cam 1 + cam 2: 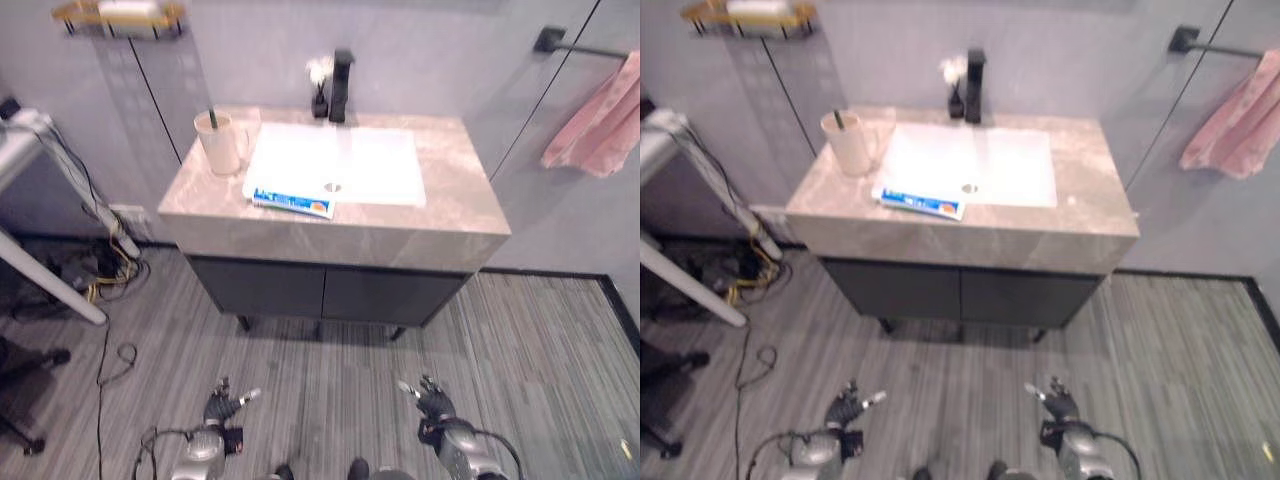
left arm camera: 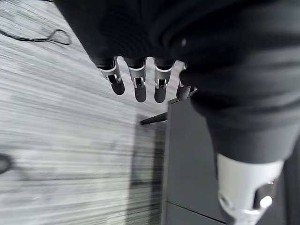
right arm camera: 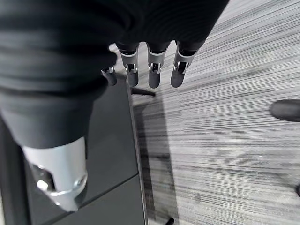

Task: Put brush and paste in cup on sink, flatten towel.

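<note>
From the left eye view: cup [image 1: 222,142] standing on the sink counter [image 1: 455,180] at about 10 o'clock of the basin [image 1: 340,165], a dark brush [image 1: 211,118] upright inside it, so that part reads as done. Paste box [image 1: 292,204] lying flat on the counter's front edge at about 7 o'clock of the basin, not yet in the cup. Pink towel [image 1: 600,120] hanging bunched from the wall rail [image 1: 575,45] at 2 o'clock, not yet flattened. From the right eye view: left hand [image 1: 848,407] and right hand [image 1: 1060,404] low over the floor at 7 and 5 o'clock, well apart from the vanity. From the left wrist view: fingers [image 2: 136,84] straight, holding nothing. From the right wrist view: fingers [image 3: 152,70] likewise extended and empty, the dark cabinet front [image 3: 112,154] beside them.
</note>
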Robot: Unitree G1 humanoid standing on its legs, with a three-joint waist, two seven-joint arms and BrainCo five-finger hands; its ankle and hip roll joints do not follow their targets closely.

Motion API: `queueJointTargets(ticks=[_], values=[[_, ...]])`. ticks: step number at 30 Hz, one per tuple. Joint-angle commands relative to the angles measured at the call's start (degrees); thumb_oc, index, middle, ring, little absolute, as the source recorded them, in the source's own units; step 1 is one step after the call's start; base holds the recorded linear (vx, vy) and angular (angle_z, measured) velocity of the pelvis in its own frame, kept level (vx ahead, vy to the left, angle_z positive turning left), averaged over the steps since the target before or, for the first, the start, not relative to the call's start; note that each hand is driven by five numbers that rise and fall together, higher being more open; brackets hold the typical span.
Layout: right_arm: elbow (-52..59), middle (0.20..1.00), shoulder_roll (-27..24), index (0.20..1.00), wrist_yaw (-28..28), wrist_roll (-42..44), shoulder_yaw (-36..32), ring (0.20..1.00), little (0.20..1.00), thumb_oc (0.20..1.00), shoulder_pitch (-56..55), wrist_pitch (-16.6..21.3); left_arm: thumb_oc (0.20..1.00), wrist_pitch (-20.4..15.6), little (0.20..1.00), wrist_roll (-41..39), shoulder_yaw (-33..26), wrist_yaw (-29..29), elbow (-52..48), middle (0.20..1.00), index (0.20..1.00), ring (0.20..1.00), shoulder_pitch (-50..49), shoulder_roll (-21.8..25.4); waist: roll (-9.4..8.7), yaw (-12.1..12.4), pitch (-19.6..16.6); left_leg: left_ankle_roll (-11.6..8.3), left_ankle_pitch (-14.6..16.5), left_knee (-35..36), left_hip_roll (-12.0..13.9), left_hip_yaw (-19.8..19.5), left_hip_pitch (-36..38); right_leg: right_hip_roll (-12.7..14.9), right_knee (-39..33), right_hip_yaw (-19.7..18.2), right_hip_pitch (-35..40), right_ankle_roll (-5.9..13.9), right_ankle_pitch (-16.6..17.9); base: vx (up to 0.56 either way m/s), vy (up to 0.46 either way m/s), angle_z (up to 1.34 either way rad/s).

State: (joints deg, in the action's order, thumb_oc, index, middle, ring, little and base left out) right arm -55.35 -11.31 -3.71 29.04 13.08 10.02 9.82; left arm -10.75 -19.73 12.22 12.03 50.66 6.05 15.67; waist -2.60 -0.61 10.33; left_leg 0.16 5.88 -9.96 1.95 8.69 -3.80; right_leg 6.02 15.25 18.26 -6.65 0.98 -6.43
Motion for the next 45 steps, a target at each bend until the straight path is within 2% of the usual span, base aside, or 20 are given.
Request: queueJointTargets(ticks=[1, 5, 11, 19, 20, 24, 25, 30, 34, 37, 39, 41, 43, 44, 45], values=[[3.97, 1.0, -1.97, 1.0, -0.46, -0.01, 0.52, 1.0, 1.0, 1.0, 0.34, 3.41, 1.0, -4.23, 1.0, 1.45, 0.65, 2.33, -2.83, 1.0, 1.0, 1.0, -0.34, 0.81, 0.41, 0.89, -0.61, -2.65, 1.44, -9.25, 5.51, 0.95, -2.05, 6.95, 8.58, -0.84, -0.66, 7.25, 0.86, 0.04, 0.012, 0.01], [4.79, 1.0, -1.58, 1.0, -1.14, -0.08, -0.43, 1.0, 1.0, 1.0, -0.36, 3.72, 1.0, -4.3, 1.0, 1.66, 0.36, 2.5, -2.69, 1.0, 1.0, 1.0, -0.52, 0.79, 0.27, 0.59, -0.38, -2.13, 3.89, -12.02, 5.64, 1.72, -1.46, 7.65, 11.39, -1.17, -0.72, 7.39, 0.16, 0.04, 0.01, -0.01], [5.58, 1.0, -1.39, 1.0, -1.44, -1.27, -0.17, 1.0, 1.0, 1.0, -1.66, 3.95, 1.0, -4.17, 1.0, 3.91, 0.88, 2.59, -3.3, 1.0, 1.0, 1.0, -0.96, 1.12, 0.32, 0.03, -0.32, -1.98, 4.48, -12.54, 5.65, 2.12, -1.03, 7.78, 11.01, -1.19, -0.4, 7.45, 0.53, 0.01, 0.017, -0.01], [4.55, 1.0, -0.83, 1.0, -0.47, -1.12, 0.87, 1.0, 1.0, 1.0, -2.35, 4.12, 1.0, -4.63, 1.0, 3.91, 1.0, 1.49, -3.48, 1.0, 1.0, 1.0, -2.65, 0.89, 0.22, 0.14, -1.06, -1.21, 3.19, -8.75, 3.86, 2.52, 0.61, 7.97, 6.71, -1.25, 0.82, 8.24, 4.17, 0.02, 0.048, -0.01], [2.53, 1.0, -0.33, 1.0, -0.6, -0.52, 0.69, 1.0, 1.0, 1.0, -2.27, 4.03, 1.0, -4.8, 1.0, 3.54, 1.1, 1.28, -2.82, 1.0, 1.0, 1.0, -3.18, 0.35, 0.34, 0.3, -1.33, -0.75, 2.37, -6.07, 3.02, 3.04, 1.69, 8.17, 4.71, -1.43, 1.13, 8.85, 6.46, 0.04, 0.111, -0.03], [-1.63, 1.0, 0.17, 1.0, -0.77, -0.15, 0.45, 1.0, 1.0, 1.0, -1.61, 3.37, 1.0, -4.75, 1.0, 4.02, 2.17, 0.81, -1.71, 1.0, 1.0, 1.0, -3.22, -0.15, 0.52, 0.65, -2.11, 0.06, 0.4, 0.09, 1.34, 3.8, 4.26, 8.48, 0.16, -2.07, 2.56, 9.5, 10.2, 0.05, 0.107, -0.04], [-1.79, 1.0, 0.08, 1.0, -0.83, -0.76, 0.85, 1.0, 1.0, 1.0, -1.48, 3.14, 1.0, -4.62, 1.0, 4.95, 2.71, 0.79, -1.74, 1.0, 1.0, 1.0, -3.13, -0.06, 0.6, 0.74, -2.47, 0.35, -0.28, 2.26, 0.66, 3.92, 5.02, 8.53, -1.32, -2.02, 3.0, 9.52, 10.59, 0.04, 0.09, 0.0], [-1.69, 1.0, 0.1, 1.0, -1.45, -1.12, 0.68, 1.0, 1.0, 1.0, -1.68, 2.99, 1.0, -4.26, 1.0, 6.29, 3.27, 0.88, -1.72, 1.0, 1.0, 1.0, -2.96, 0.31, 0.49, 0.74, -2.36, 0.89, -0.38, 3.55, -0.39, 4.01, 5.91, 8.9, -1.43, -1.69, 3.56, 9.64, 10.69, 0.03, 0.076, -0.03], [1.39, 1.0, -1.54, 1.0, -0.73, -3.82, 1.27, 1.0, 1.0, 1.0, -3.08, 2.51, 1.0, -3.73, 1.0, 9.14, 4.07, 0.34, -5.66, 1.0, 1.0, 1.0, -2.57, 2.59, 0.06, 0.07, -0.83, 1.94, 1.79, -0.16, -1.12, 2.98, 4.21, 9.6, 4.71, -3.22, 1.28, 9.91, 10.15, 0.01, 0.122, -0.01], [2.93, 1.0, -3.34, 1.0, -0.45, -6.15, 0.56, 1.0, 1.0, 1.0, -4.56, 2.26, 1.0, -3.2, 1.0, 10.86, 3.22, -0.2, -8.42, 1.0, 1.0, 1.0, -3.22, 4.16, 0.32, -0.38, 0.34, 3.11, 2.76, -1.01, -1.89, 2.74, 4.71, 11.04, 14.07, -5.27, -2.82, 10.72, 14.13, 0.02, 0.169, 0.16], [4.46, 1.0, -4.49, 1.0, -0.5, -6.95, -0.36, 1.0, 1.0, 1.0, -5.3, 2.21, 1.0, -3.17, 1.0, 11.46, 2.44, -0.11, -9.39, 1.0, 1.0, 1.0, -3.69, 4.69, 0.74, -0.51, 1.57, 4.35, 3.46, -0.5, -2.5, 3.16, 6.51, 12.59, 19.87, -5.09, -5.42, 10.87, 17.12, 0.05, 0.196, 0.08], [4.6, 1.0, -4.63, 1.0, -0.46, -6.64, -1.39, 1.0, 1.0, 1.0, -6.18, 2.1, 1.0, -2.99, 1.0, 11.88, 1.98, -0.24, -9.27, 1.0, 1.0, 1.0, -4.27, 4.68, 1.12, -0.62, 2.0, 5.11, 4.2, 0.16, -2.9, 3.47, 8.26, 14.29, 22.95, -3.61, -7.55, 11.29, 18.7, 0.12, 0.146, -0.04], [5.43, 1.0, -4.55, 1.0, -0.47, -6.34, -1.55, 1.0, 1.0, 1.0, -6.73, 2.02, 1.0, -2.66, 1.0, 12.47, 1.74, -0.09, -8.59, 1.0, 1.0, 1.0, -4.34, 4.53, 0.74, -1.52, 1.98, 5.16, 4.2, 1.46, -3.56, 3.01, 9.59, 12.83, 19.44, -4.95, -9.06, 10.94, 18.04, 0.18, 0.033, -0.07], [5.54, 1.0, -4.59, 1.0, -0.54, -6.39, -1.51, 1.0, 1.0, 1.0, -6.68, 2.04, 1.0, -2.8, 1.0, 12.63, 1.71, 0.19, -8.08, 1.0, 1.0, 1.0, -3.91, 4.5, 0.27, -1.74, 2.01, 4.93, 4.31, 2.37, -4.17, 3.01, 10.24, 12.76, 14.88, -4.65, -9.77, 10.92, 18.3, 0.2, -0.028, -0.05], [5.43, 1.0, -4.74, 1.0, -0.78, -6.46, -1.51, 1.0, 1.0, 1.0, -6.33, 2.07, 1.0, -2.95, 1.0, 12.33, 1.6, 0.43, -7.42, 1.0, 1.0, 1.0, -3.44, 4.3, -0.21, -1.81, 2.06, 4.68, 4.62, 3.23, -4.8, 2.92, 10.95, 13.8, 9.65, -3.41, -9.72, 11.23, 19.05, 0.21, -0.06, -0.07]])
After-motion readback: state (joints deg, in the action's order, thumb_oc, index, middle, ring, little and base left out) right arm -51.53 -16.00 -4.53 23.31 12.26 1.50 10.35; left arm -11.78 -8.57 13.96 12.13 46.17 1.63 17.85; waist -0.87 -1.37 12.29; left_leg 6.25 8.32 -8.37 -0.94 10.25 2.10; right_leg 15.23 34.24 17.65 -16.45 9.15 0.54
